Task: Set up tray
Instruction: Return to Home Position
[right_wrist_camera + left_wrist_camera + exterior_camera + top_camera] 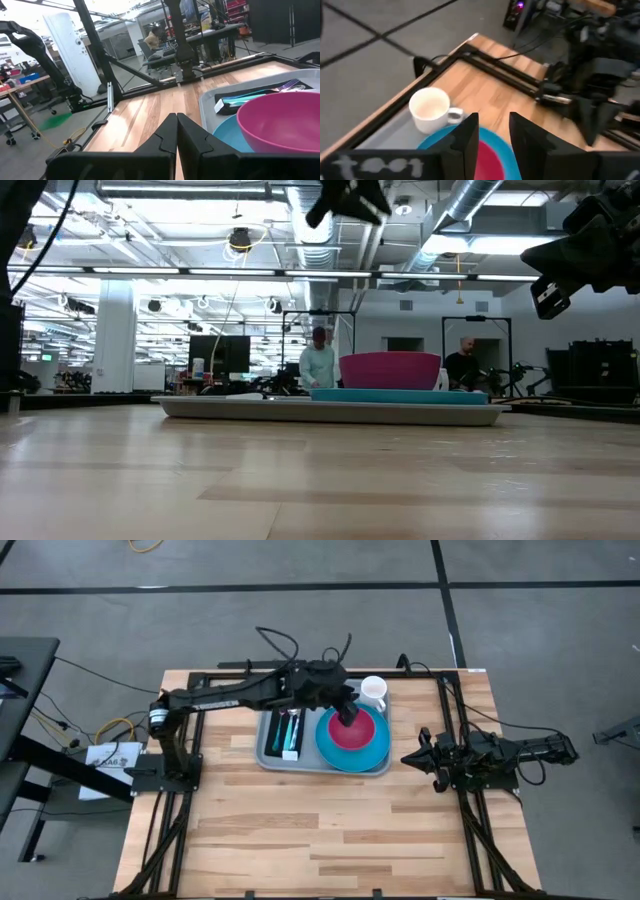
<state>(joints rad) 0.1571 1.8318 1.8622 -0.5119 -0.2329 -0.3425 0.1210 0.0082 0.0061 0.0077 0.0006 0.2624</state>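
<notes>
The grey-blue tray (272,755) lies at the table's middle, toward the far side. On it a round blue plate (372,753) carries a magenta bowl (360,734). Utensils on a black wrap (290,730) lie on its left part. A white mug (373,692) stands upright at its far right corner. My left gripper (350,716) hangs high above the bowl, open, with nothing between its fingers (470,137). In the left wrist view the mug (431,109) and plate (495,137) lie below them. My right gripper (412,758) rests shut right of the tray.
Black frame rails (445,710) run along the table's far and side edges. Bare wood (320,830) spreads between the tray and the near edge. In the low view, people stand in the room behind the tray (330,410).
</notes>
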